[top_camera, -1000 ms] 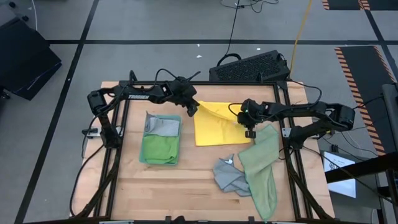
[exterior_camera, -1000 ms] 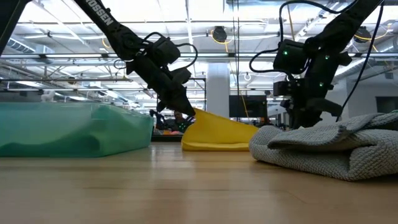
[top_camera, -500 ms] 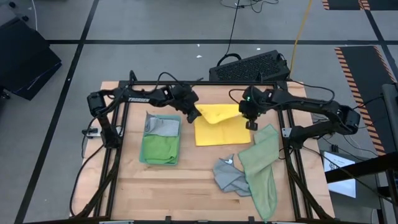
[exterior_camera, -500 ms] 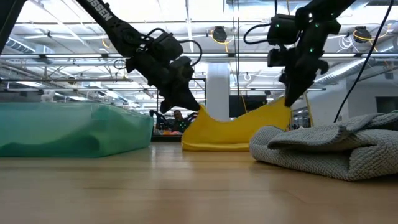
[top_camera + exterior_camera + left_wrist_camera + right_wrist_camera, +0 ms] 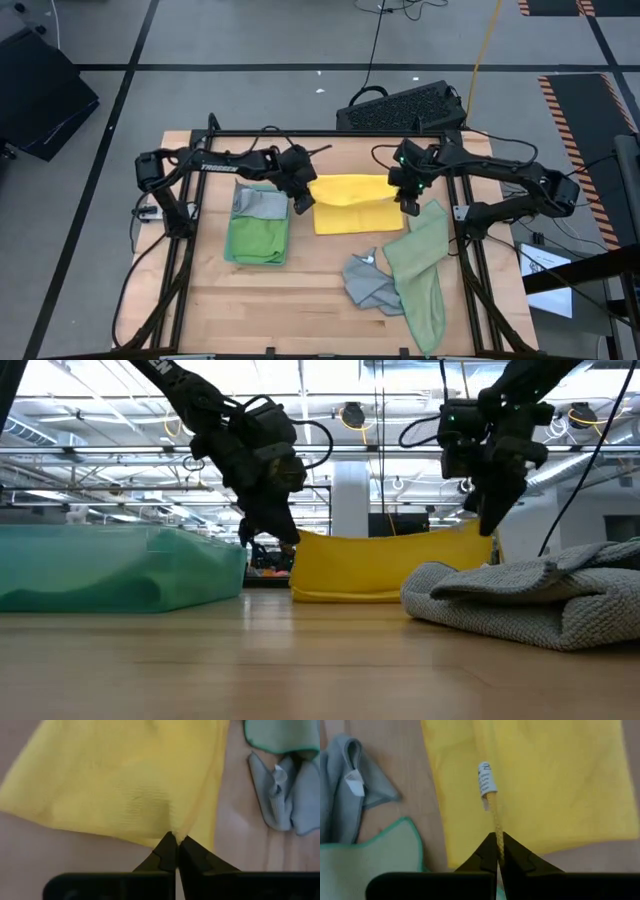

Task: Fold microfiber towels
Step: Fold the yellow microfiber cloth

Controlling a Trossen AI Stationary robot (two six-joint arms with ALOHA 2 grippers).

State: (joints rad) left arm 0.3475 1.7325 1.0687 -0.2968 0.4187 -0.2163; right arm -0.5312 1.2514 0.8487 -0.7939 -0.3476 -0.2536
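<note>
A yellow towel (image 5: 350, 203) lies mid-table with one edge lifted between my two grippers. My left gripper (image 5: 303, 203) is shut on its left corner and my right gripper (image 5: 411, 206) on its right corner. In the low view the raised edge (image 5: 390, 538) runs almost level between them, and the towel's lower part (image 5: 350, 595) rests on the table. A grey towel (image 5: 368, 283) and a pale sage towel (image 5: 422, 272) lie crumpled toward the near right. My left gripper pinches the yellow towel's lifted left corner (image 5: 176, 831) between its two fingertips, slanting down from the table's left. The cloth hangs below the fingers. My right gripper pinches the towel's lifted right corner (image 5: 495, 827), just below the white label (image 5: 486, 779), slanting down from the right. The edge between the two grippers is drawn nearly straight.
A teal bin (image 5: 236, 255) at the left holds a bright green towel (image 5: 257, 238) and a grey one (image 5: 262, 204). A black case (image 5: 400, 106) lies beyond the far edge. Black frame rails (image 5: 190, 215) run along the table's sides. Bare wood (image 5: 280, 310) lies toward the near edge.
My right gripper has risen with the towel's right corner, lifting it off the table. My left gripper has carried the left corner toward the near edge. The lifted edge, sagging to the right before, now hangs nearly level between both grippers, over the part that stays on the table.
</note>
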